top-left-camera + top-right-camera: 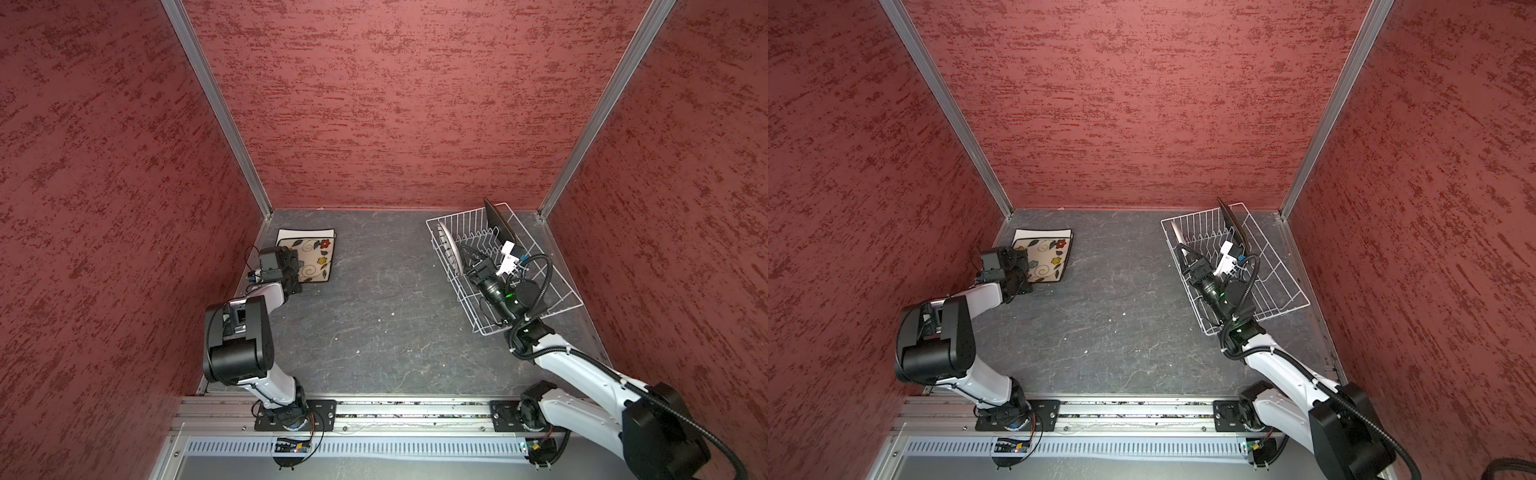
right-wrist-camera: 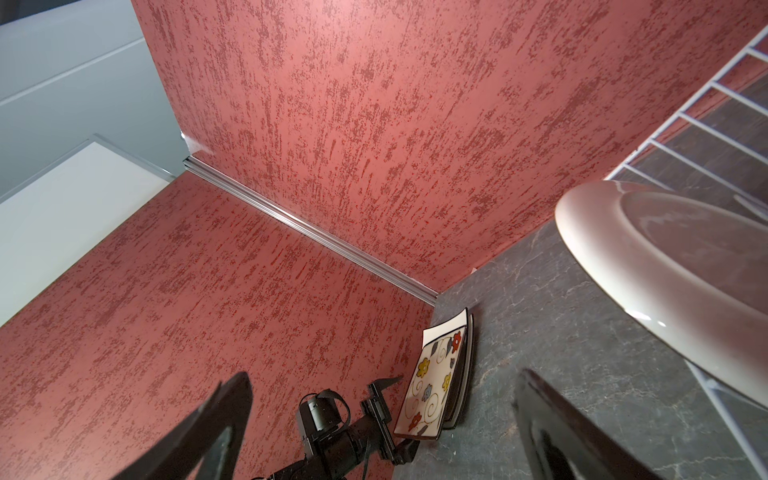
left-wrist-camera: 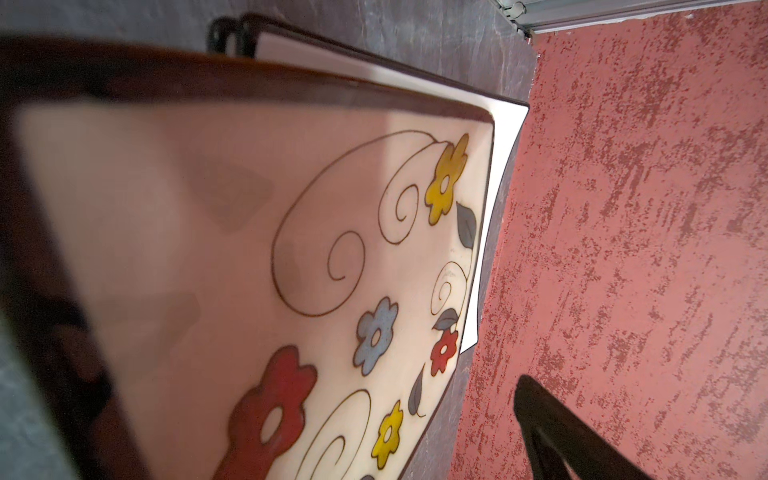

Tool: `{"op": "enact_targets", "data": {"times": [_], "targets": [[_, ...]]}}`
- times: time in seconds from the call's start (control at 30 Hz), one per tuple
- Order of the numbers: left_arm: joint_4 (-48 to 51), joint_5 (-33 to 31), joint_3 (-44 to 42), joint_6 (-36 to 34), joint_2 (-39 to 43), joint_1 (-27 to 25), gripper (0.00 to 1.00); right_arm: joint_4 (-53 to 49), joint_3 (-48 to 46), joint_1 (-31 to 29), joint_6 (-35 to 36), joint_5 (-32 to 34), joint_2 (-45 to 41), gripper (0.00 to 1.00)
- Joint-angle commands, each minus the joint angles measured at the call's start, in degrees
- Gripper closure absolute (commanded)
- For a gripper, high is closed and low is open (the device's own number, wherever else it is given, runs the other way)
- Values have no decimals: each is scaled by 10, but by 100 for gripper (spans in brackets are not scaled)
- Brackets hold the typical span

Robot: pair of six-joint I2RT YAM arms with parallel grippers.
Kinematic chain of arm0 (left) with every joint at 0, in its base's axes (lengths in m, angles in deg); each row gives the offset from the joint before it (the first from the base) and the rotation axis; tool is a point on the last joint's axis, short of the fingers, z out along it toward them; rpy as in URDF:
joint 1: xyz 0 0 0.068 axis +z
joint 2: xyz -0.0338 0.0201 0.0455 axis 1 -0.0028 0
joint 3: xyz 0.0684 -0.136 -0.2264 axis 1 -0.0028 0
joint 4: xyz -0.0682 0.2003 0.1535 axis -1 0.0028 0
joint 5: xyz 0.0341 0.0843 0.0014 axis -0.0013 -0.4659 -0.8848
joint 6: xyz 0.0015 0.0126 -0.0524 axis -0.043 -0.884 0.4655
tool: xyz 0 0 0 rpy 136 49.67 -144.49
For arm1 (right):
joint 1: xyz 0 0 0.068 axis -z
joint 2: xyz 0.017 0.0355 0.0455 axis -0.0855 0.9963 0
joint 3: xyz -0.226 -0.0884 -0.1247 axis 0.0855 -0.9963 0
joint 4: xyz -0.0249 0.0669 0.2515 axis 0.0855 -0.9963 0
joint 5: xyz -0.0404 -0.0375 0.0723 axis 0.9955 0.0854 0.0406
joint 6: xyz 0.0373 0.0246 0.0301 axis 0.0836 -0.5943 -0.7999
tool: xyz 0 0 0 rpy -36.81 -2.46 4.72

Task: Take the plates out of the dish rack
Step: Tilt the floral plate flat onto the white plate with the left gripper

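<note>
Two plates stand in the white coated-wire dish rack at the far right of the dark slate-look worktop. A round white plate stands on edge against the rack's left wall, and a glossy black square plate leans tilted at the far end. The right gripper is raised above the rack, just beside the round plate, jaws wide and holding nothing. The left gripper is at the left edge of the floral cream square plate, which lies flat on a plain cream plate in the far-left corner. Its jaws are spread and apparently not gripping.

Likely risks:
- If the right jaws close off-centre, they may tip the round plate over the rack rim or scrape it along the prongs.
- The wrist housing and black cable sit close to the black plate, so a swing could knock it flat.
- If the left jaws catch the rim while pulling back, they could drag the floral plate off its already offset stack.

Room to move:
- The stack lies near the red textured wall, so there is little space on that side.
- The middle of the worktop is open.
- The clearest way out of the rack is straight up.
</note>
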Motion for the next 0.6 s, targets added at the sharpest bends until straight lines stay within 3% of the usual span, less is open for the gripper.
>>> {"op": "enact_targets", "data": {"times": [0.0,0.4,0.57], "targets": [[10,-2,23,2,16,-3,1,21,-5,1,2,12,0,1],[52,-10,55,-14,7,-7,1,18,-2,1,4,14,-2,1],[36,17,68,-24,-15,-6,1,10,6,2,6,10,2,1]]}}
